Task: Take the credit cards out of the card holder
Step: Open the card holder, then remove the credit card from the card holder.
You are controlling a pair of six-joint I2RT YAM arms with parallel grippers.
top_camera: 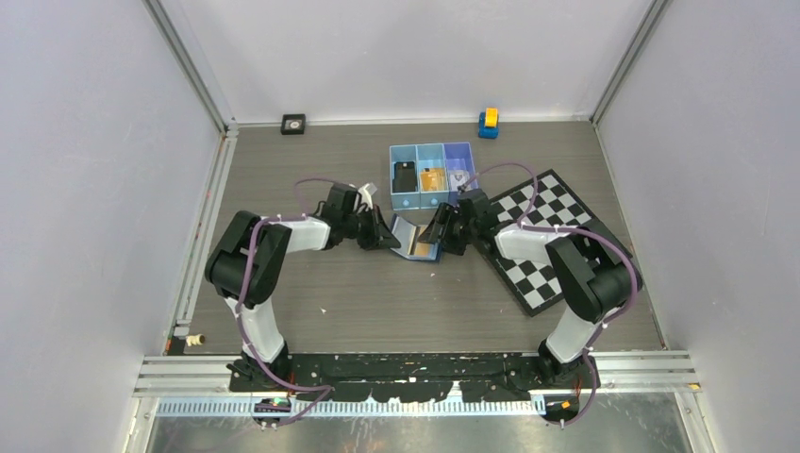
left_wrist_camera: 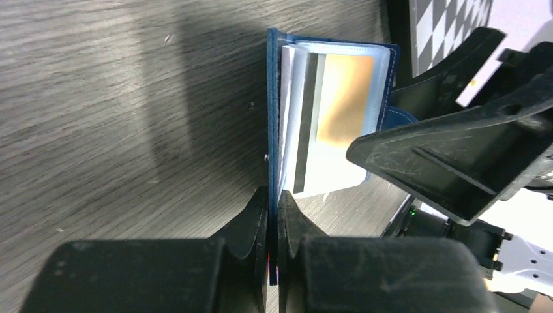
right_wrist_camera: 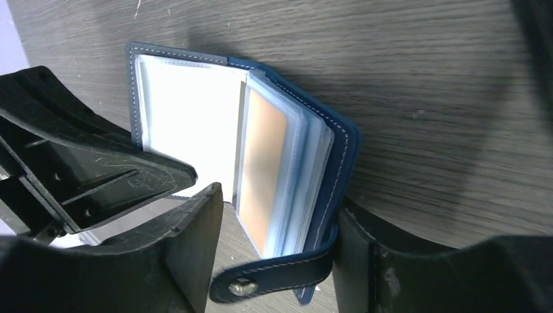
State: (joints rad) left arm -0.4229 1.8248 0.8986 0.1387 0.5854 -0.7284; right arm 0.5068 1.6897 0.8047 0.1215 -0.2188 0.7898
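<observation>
The card holder [top_camera: 415, 240] stands open like a book on the table between my two grippers. My left gripper [top_camera: 387, 235] is shut on the edge of its navy cover [left_wrist_camera: 272, 104], pinching it thin between the fingertips [left_wrist_camera: 257, 218]. An orange-gold credit card [left_wrist_camera: 345, 98] shows inside a clear sleeve. My right gripper [right_wrist_camera: 280, 208] is open and straddles the sleeve stack, that card [right_wrist_camera: 264, 163] and the other cover [right_wrist_camera: 342, 153]. Its right finger [right_wrist_camera: 372, 261] lies against the cover's outside, while its left finger [right_wrist_camera: 192, 241] stands apart from the sleeves. The snap strap [right_wrist_camera: 280, 277] hangs between the jaws.
A light-blue three-compartment tray [top_camera: 391, 175] sits just behind the grippers, with a dark item and an orange card in it. A chessboard [top_camera: 557, 203] lies under the right arm. A yellow-blue toy [top_camera: 488, 123] and a small black block [top_camera: 293, 124] sit at the back wall.
</observation>
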